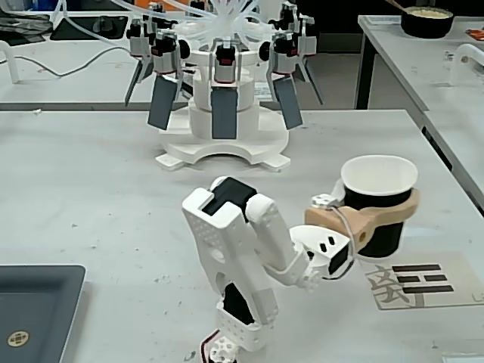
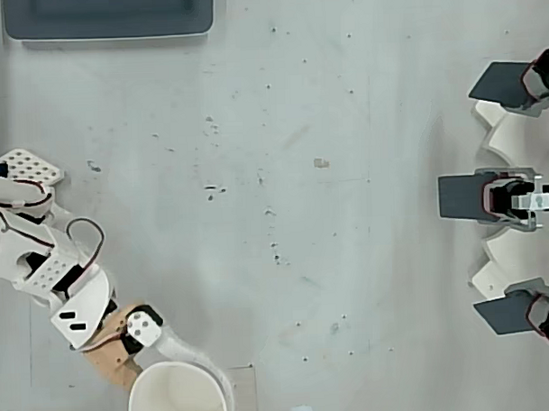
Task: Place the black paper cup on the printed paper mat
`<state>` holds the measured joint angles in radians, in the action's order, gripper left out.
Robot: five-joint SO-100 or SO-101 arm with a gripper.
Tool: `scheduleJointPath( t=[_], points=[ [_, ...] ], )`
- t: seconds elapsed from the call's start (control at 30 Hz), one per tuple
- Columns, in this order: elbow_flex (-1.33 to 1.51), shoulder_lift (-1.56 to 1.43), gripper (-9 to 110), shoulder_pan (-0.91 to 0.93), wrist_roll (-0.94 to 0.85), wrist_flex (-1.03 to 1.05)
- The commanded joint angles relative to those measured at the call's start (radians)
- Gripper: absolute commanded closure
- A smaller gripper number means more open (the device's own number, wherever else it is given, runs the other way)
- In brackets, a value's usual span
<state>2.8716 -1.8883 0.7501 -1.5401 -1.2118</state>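
Observation:
In the fixed view the black paper cup [image 1: 378,215] is upright at the right, its white inside and rim facing up. My gripper [image 1: 382,218] is shut on it, with a tan wooden jaw wrapped around the cup's upper wall. The printed paper mat [image 1: 423,283], beige with a grey character and black bars, lies flat just in front of and to the right of the cup's base. I cannot tell whether the cup touches the table. In the overhead view the cup [image 2: 178,400] shows as a white-lined circle at the bottom edge, with the gripper [image 2: 140,368] at its upper left.
A dark grey tray [image 1: 38,302] [image 2: 110,17] sits at the table's corner. A white stand with several dark hanging panels [image 1: 223,113] [image 2: 513,197] occupies the far side. A black bowl [image 1: 427,21] rests on another table. The table's right edge [image 1: 446,174] runs close to the cup.

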Motion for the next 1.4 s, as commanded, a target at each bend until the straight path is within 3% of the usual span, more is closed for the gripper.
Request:
scheduleJointPath(
  t=[0.0, 0.83, 1.37],
  points=[
    [-0.083, 0.058, 96, 0.049, 0.008, -0.043],
    [-0.535, 0.627, 96, 0.140, 0.021, -0.160],
    [-0.568, 0.753, 96, 0.138, 0.052, -0.212]
  ],
)
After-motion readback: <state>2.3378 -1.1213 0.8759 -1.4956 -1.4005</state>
